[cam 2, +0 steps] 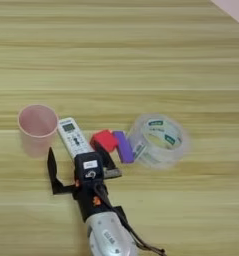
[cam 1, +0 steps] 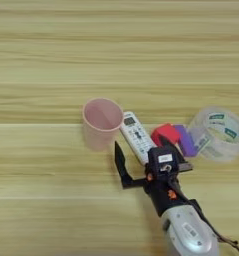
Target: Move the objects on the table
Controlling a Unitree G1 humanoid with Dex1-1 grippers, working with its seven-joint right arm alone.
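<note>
matt wood-grain table [cam 1: 51, 60], pink plastic cup [cam 1: 101, 122], glossy clear tape roll [cam 1: 216, 133], silver metal-look forearm [cam 1: 190, 236]

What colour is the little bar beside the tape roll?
Purple bar, clearest in the right eye view.

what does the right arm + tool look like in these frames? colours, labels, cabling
The forearm is a rounded silver shell with a small white label. Ahead of it, a black wrist section carries orange-red accents. The tool has a black boxy body with a white sticker on top and two slim black fingers. Thin dark cables trail beside the forearm.
</note>
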